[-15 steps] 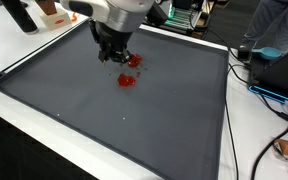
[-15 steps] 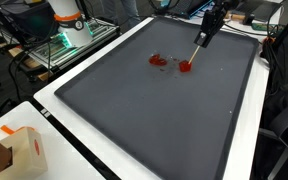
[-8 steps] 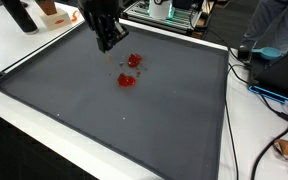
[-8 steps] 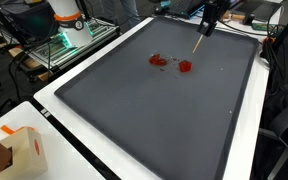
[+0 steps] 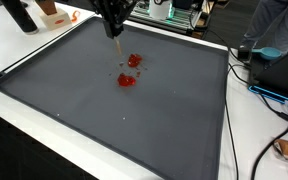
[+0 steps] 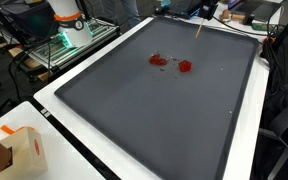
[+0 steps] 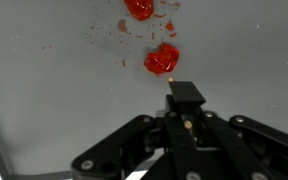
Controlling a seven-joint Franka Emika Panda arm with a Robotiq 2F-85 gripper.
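Observation:
Two red blobs [image 5: 134, 61] [image 5: 126, 80] lie with small red specks on a dark grey mat [image 5: 104, 120]; they also show as red blobs [image 6: 158, 60] [image 6: 185, 67] from the opposite side. My gripper [image 5: 114, 22] hangs high above them at the top edge of an exterior view. It is shut on a thin tan stick [image 5: 117, 33] that points down, its tip clear of the mat. The stick [image 6: 199, 30] shows in my gripper's fingers near the mat's far edge. In the wrist view my gripper [image 7: 185, 97] sits just below the nearer red blob [image 7: 162, 61], with the farther blob [image 7: 139, 8] at the top.
The mat has a raised black rim [image 5: 44, 100] and lies on a white table [image 5: 14, 50]. A cardboard box [image 6: 19, 150] stands at one table corner. Cables and equipment [image 5: 274, 70] crowd one side. A robot base [image 6: 69, 25] stands past the table edge.
The gripper has risen from the red blobs and pulled back toward the mat's far edge, carrying the stick with it. The blobs have stayed in place.

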